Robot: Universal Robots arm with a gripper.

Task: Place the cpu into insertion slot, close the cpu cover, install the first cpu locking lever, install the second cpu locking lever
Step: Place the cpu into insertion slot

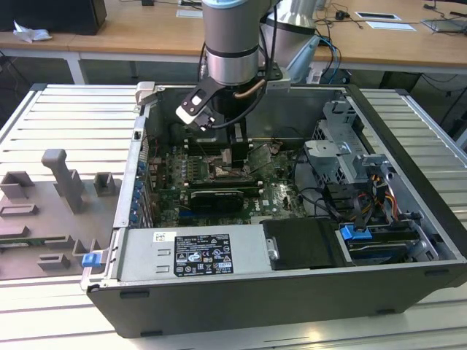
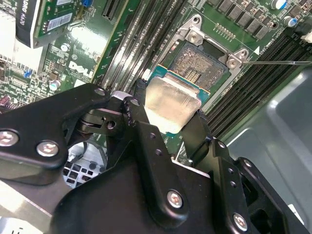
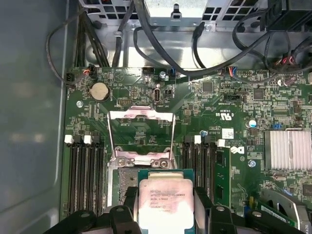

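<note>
My gripper (image 3: 165, 204) is shut on the cpu (image 3: 165, 202), a silvery square chip clamped edge to edge between the black fingers (image 3: 129, 201). In the second wrist view the cpu (image 2: 170, 103) hangs tilted just above the near edge of the insertion slot (image 2: 199, 64), whose dark pin field lies bare. The cpu cover (image 3: 141, 115) is swung open and lies back past the insertion slot (image 3: 124, 179). A thin locking lever (image 2: 275, 62) sticks out beside the socket. In the exterior view the gripper (image 1: 233, 152) is low inside the case over the insertion slot (image 1: 232, 173).
Long black memory slots (image 3: 83, 170) flank the socket on both sides. A black graphics card (image 1: 215, 198) lies in front of it, with a finned heatsink (image 3: 287, 148) nearby. Cables (image 3: 161, 48) and a drive cage (image 1: 350, 157) crowd the case. Grey fixtures (image 1: 66, 182) stand outside on the exterior view's left.
</note>
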